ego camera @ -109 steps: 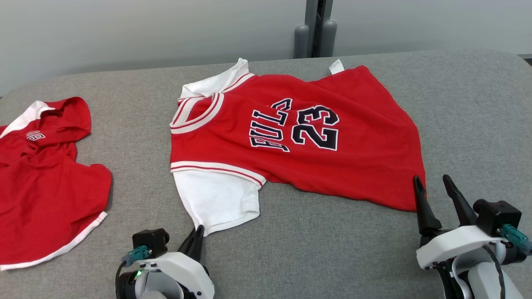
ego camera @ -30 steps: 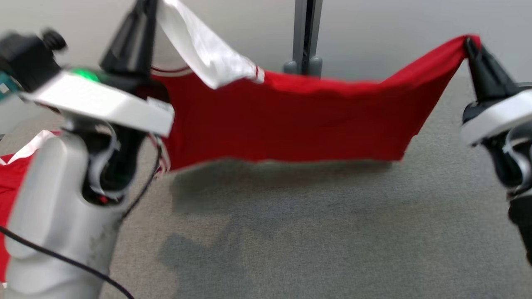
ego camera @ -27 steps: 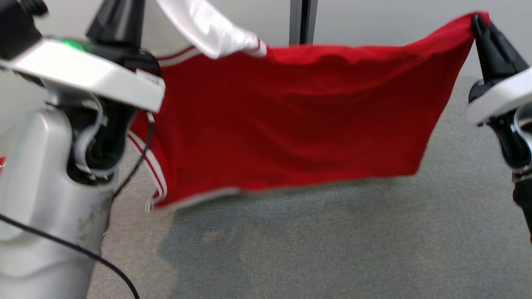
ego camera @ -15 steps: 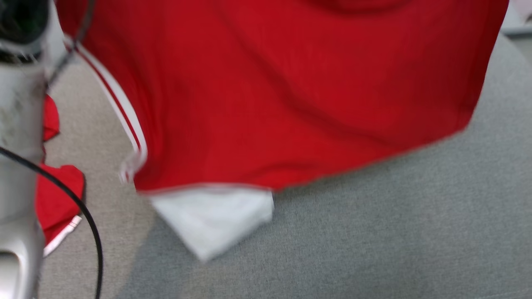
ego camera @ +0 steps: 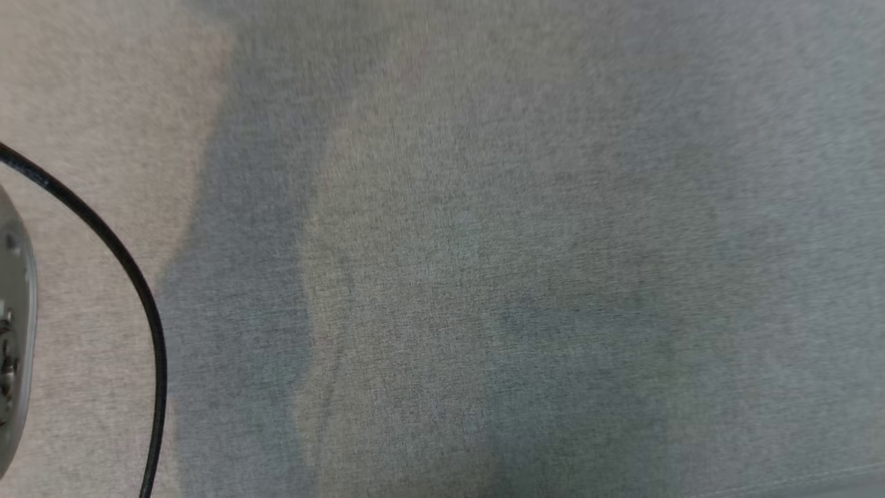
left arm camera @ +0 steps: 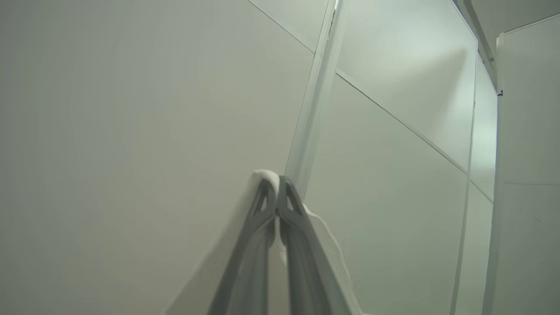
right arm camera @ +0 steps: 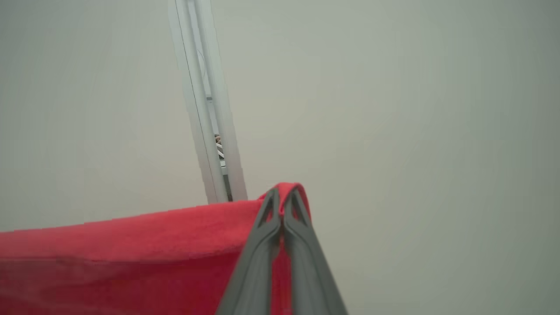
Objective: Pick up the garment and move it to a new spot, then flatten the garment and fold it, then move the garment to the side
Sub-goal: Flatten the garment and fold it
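The garment is a red jersey with white sleeves. In the right wrist view its red cloth (right arm camera: 131,253) hangs to the left of my right gripper (right arm camera: 282,192), which is shut on a red corner held up toward a pale wall. In the left wrist view my left gripper (left arm camera: 276,181) is shut on a white sleeve edge (left arm camera: 264,175), also raised toward the wall. The head view looks down on the grey fabric table (ego camera: 484,277), which carries soft shadows.
A black cable (ego camera: 131,290) curves down the left side of the head view beside a grey arm part (ego camera: 14,332). A pale wall panel with a vertical post (left arm camera: 315,96) stands ahead of both grippers.
Both grippers lifted the garment off the table and kept raising it. The head view has shifted down, and the red cloth has left that view, which now holds bare table.
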